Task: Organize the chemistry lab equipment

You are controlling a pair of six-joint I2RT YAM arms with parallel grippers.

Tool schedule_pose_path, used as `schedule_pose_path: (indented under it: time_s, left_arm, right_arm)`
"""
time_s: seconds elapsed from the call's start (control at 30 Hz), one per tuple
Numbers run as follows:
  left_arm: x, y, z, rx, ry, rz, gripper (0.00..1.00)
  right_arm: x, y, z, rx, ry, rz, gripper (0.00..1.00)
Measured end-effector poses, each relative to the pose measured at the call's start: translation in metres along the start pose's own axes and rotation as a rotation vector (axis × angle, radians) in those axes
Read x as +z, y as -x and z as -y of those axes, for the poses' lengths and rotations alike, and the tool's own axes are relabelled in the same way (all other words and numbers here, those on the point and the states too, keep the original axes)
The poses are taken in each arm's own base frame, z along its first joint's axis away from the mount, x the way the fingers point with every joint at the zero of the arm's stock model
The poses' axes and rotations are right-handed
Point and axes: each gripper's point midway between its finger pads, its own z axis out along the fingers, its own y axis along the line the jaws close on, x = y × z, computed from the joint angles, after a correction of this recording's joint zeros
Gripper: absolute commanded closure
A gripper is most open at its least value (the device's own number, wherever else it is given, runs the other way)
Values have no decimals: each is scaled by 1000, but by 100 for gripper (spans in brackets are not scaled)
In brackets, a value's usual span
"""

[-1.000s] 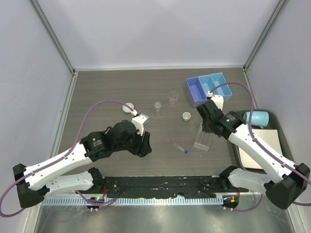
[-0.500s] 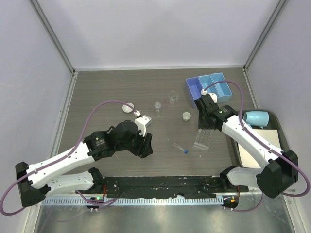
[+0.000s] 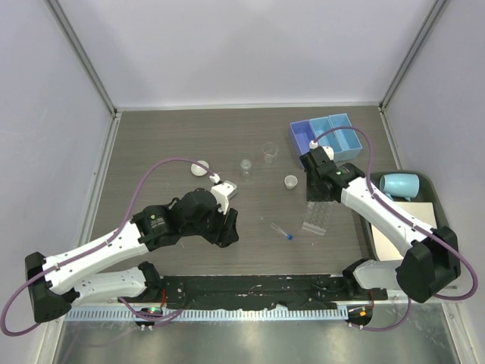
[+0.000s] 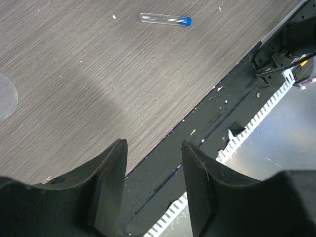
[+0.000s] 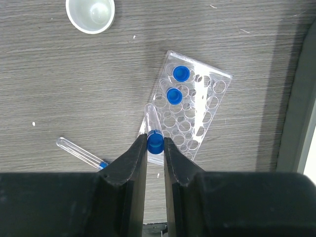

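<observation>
Capped tube (image 5: 149,118) poised over the rack (image 5: 202,103)
Right claw (image 5: 155,143) pinches the tube's cap; slanted, it could miss a hole. Left claw (image 4: 154,148) gapes empty.

1. We see a robot test cell: plain pale walls (image 3: 227,53) on metal posts (image 3: 83,57) box in a grey wood-grain table (image 3: 167,136).
2. We count two white-and-black arms, the left arm (image 3: 98,254) and the right arm (image 3: 386,216), bolted to a black rail (image 3: 250,292) at its near edge.
3. We find lab ware on it: a clear tube rack (image 5: 192,106), a blue-capped tube (image 4: 164,19), tiny beakers (image 3: 270,152).
</observation>
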Motion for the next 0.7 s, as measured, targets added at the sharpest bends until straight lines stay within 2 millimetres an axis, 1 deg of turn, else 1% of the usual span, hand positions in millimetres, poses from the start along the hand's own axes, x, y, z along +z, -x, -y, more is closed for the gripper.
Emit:
schedule_pose_path:
  time_s: [0.4, 0.7]
  left_arm:
    - [1, -1, 0, 0, -3, -3, 49]
    - [1, -1, 0, 0, -2, -4, 49]
  right_arm:
    - [3, -1, 9, -21, -44, 6, 99]
    - [11, -7, 9, -30, -54, -9, 99]
